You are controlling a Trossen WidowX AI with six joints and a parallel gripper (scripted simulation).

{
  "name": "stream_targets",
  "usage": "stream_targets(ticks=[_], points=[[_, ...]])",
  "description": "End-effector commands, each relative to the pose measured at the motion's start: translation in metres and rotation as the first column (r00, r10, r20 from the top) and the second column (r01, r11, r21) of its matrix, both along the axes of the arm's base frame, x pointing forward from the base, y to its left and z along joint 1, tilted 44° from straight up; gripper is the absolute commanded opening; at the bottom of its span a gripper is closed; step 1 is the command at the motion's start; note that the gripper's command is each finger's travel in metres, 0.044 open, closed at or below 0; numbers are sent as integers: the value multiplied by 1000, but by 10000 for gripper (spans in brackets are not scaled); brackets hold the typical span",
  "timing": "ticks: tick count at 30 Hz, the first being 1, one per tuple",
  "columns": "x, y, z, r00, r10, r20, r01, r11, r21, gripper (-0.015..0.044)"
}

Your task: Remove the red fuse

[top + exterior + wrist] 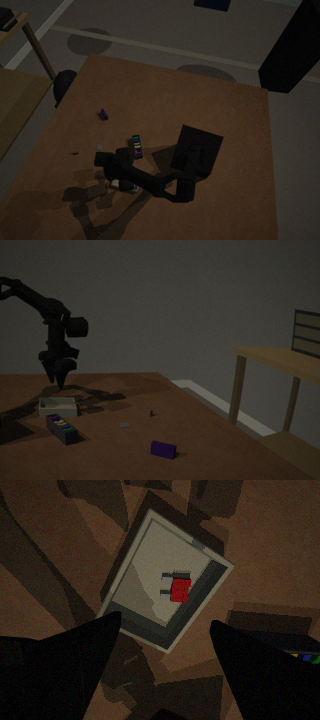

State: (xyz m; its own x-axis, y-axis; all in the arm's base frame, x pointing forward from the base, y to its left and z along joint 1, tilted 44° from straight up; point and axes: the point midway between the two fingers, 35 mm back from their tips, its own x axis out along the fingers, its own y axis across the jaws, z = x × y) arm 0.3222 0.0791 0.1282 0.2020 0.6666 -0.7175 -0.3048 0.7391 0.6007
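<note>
The red fuse (180, 590) lies on its side inside the pale tray (115, 183) (58, 412) (125, 564); the tray's wall hides it in the exterior view and the arm hides it in the top view. My gripper (56, 385) (166, 621) is open and empty above the tray, its fingertips clear of the fuse and the rim. The dark fuse block (140, 156) (60, 433) (300, 642) stands beside the tray. It holds several other fuses, from a purple one (138, 153) (54, 418) to a green one (135, 137) (68, 429), with a gap beside the purple one.
A purple block (104, 114) (163, 449) stands beyond the fuse block. A flat grey square (99, 147) (124, 425) and a small dark piece (75, 153) (151, 413) lie to one side. A large black box (214, 144) is by the arm's base.
</note>
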Motion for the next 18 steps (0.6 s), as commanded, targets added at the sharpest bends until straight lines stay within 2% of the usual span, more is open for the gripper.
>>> stream_targets(ticks=[1, 18], points=[[-2, -1, 5, 1000, 5, 8, -5, 1000, 2, 330], [-1, -1, 2, 1000, 2, -1, -2, 1000, 0, 330]])
